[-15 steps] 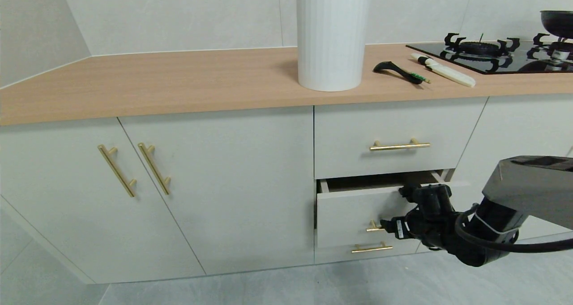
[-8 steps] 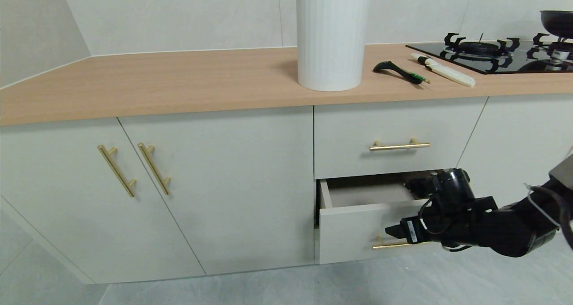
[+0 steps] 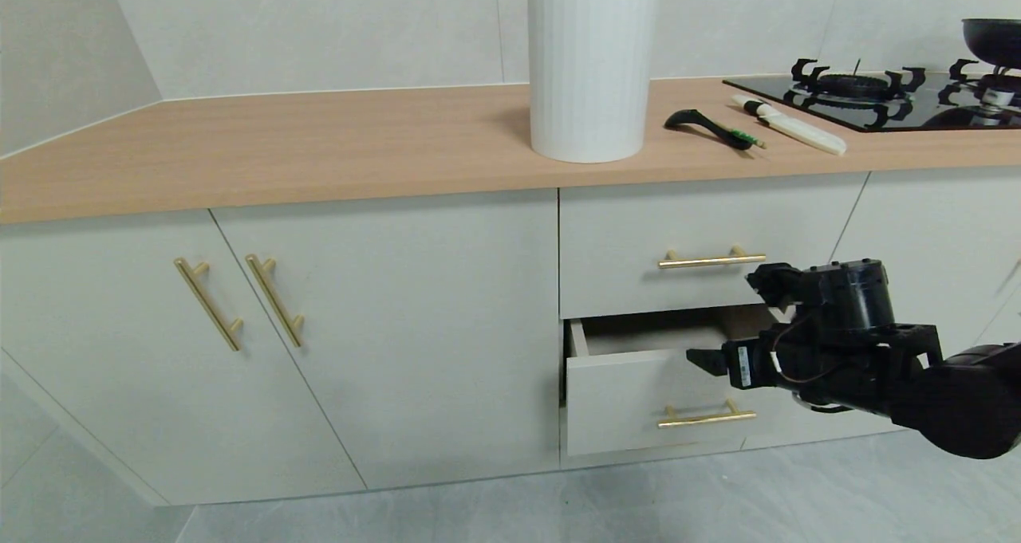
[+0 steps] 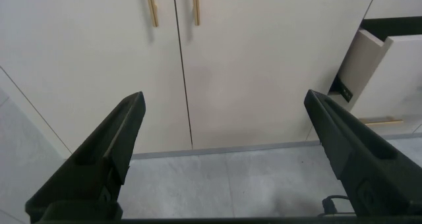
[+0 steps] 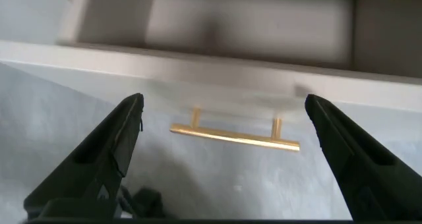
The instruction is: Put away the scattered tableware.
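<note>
A black spoon (image 3: 712,129) and a white knife (image 3: 791,126) lie on the wooden countertop (image 3: 319,144), beside the hob. Below them the middle drawer (image 3: 630,387) stands partly pulled out, its inside bare where I can see it. My right gripper (image 3: 738,320) hangs open in front of that drawer's right end, above its gold handle (image 3: 707,416) and apart from it. In the right wrist view the open right gripper (image 5: 223,104) frames the drawer front and the handle (image 5: 235,138). My left gripper (image 4: 223,99) is open and low, facing the cabinet doors (image 4: 184,59).
A tall white ribbed vase (image 3: 588,64) stands on the counter left of the spoon. A black hob (image 3: 877,100) with a pan (image 3: 993,41) is at the far right. The top drawer (image 3: 694,248) is shut. Grey floor lies below the cabinets.
My right gripper pulled the middle drawer further out by its handle, then came off the handle and rose to the level of the drawer's rim. The tableware has not moved.
</note>
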Robot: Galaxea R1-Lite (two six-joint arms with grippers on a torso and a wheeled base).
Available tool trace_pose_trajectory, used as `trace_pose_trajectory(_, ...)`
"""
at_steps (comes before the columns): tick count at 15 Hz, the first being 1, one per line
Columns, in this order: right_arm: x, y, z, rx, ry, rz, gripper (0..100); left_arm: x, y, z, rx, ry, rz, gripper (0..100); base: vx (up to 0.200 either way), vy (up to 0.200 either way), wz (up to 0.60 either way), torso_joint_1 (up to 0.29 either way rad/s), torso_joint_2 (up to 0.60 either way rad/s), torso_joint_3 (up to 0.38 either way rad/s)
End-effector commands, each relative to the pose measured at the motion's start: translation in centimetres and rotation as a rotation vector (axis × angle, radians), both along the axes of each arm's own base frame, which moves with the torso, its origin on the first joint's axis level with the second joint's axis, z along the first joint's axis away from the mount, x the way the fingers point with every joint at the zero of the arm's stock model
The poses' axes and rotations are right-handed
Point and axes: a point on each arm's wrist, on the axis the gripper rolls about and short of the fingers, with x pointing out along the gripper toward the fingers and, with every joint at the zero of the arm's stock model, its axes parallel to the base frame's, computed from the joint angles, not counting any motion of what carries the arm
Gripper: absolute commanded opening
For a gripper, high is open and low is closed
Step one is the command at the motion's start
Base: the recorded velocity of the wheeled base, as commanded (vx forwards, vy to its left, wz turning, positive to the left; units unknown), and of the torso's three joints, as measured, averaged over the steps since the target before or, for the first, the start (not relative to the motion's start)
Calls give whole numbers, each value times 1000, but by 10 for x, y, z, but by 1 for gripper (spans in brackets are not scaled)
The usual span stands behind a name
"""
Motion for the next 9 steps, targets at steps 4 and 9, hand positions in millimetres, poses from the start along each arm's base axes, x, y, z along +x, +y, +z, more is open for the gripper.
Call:
trace_pose_trajectory(4, 18, 8, -29, -21, -24, -42, 100, 0, 0, 0, 0, 1, -1, 100, 0, 0, 0, 0, 0, 0)
trace_pose_trajectory(9, 35, 12, -53, -31, -81, -90, 100, 0, 0, 0, 0, 1, 1, 100, 0, 0, 0, 0, 0, 0)
